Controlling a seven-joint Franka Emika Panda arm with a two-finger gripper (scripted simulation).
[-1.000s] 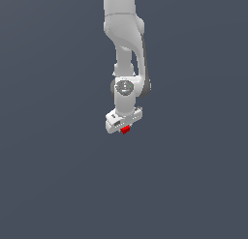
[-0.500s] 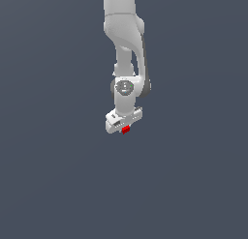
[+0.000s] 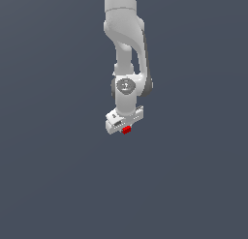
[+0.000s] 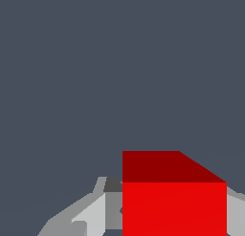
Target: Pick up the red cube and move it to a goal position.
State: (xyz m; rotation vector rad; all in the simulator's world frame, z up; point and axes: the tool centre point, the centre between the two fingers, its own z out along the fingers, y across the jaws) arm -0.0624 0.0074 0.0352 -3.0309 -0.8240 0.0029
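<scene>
**Cube in the grip, goal not in sight**

Though no goal marker shows in either view, the pick-up looks done: the red cube [image 3: 126,130] sits at the tip of the gripper [image 3: 125,127], whose jaws appear closed on its sides in the wrist view [image 4: 174,201]. Nothing else shows on the plain grey ground [image 3: 58,185]. What seems left is carrying the cube to the goal, wherever that lies.
</scene>
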